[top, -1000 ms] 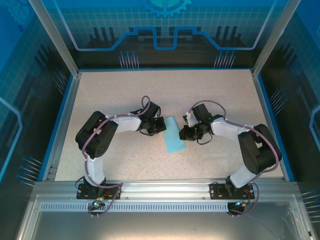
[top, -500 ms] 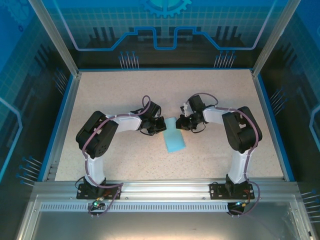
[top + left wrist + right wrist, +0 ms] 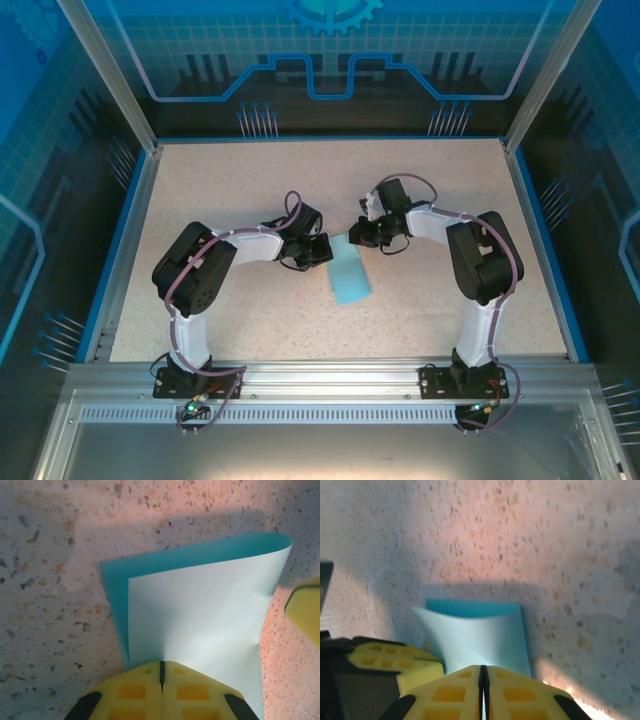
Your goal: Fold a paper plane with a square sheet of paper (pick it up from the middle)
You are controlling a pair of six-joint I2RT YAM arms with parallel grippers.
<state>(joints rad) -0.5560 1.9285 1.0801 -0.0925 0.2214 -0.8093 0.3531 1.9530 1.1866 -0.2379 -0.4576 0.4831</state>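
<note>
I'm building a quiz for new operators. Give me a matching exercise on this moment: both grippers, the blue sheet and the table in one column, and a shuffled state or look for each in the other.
Things:
1. left gripper
2. right gripper
3. square sheet of paper
4. table

States:
A. speckled beige
B. slightly open, beside the sheet's far right corner
C. light blue, folded over, top layer bowed up
D. shut on the sheet's left edge

Pairs: 1-D, 2-B, 3-C, 4-A

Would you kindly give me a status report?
Left tool shut on the folded sheet. Right tool slightly open beside it. Nothing in the way.
</note>
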